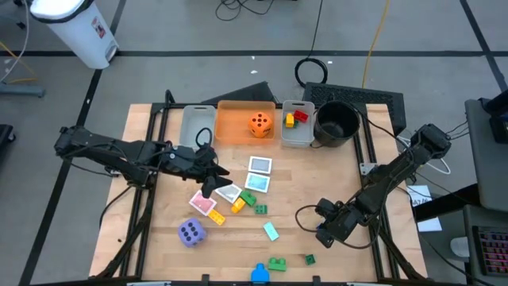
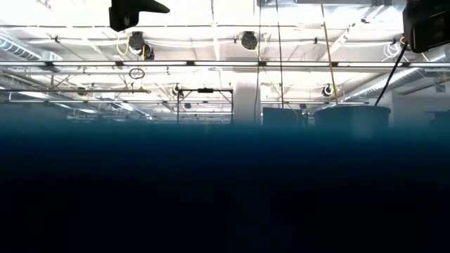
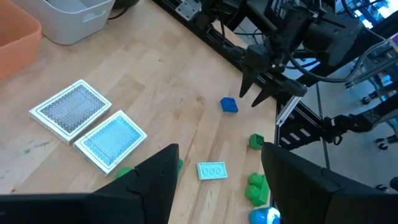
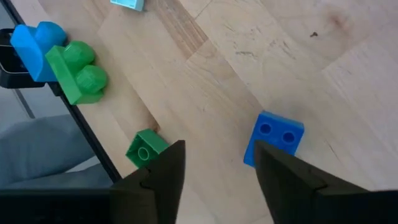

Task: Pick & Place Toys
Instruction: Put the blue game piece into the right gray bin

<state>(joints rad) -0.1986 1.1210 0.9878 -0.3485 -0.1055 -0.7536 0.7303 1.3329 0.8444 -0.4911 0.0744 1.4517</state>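
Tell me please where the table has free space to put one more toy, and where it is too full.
Free: the bare wood between the picture cards and the right pincer, below the black bowl; also the strip left of the purple die. Crowded: the middle under the left pincer, with cards and small bricks, and the front edge near the green brick.

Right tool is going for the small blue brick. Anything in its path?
Nothing visible. The right tool is open, and the blue brick lies on bare wood just ahead of its fingers. The small green brick sits apart, off to one side. The left tool is away over the cards.
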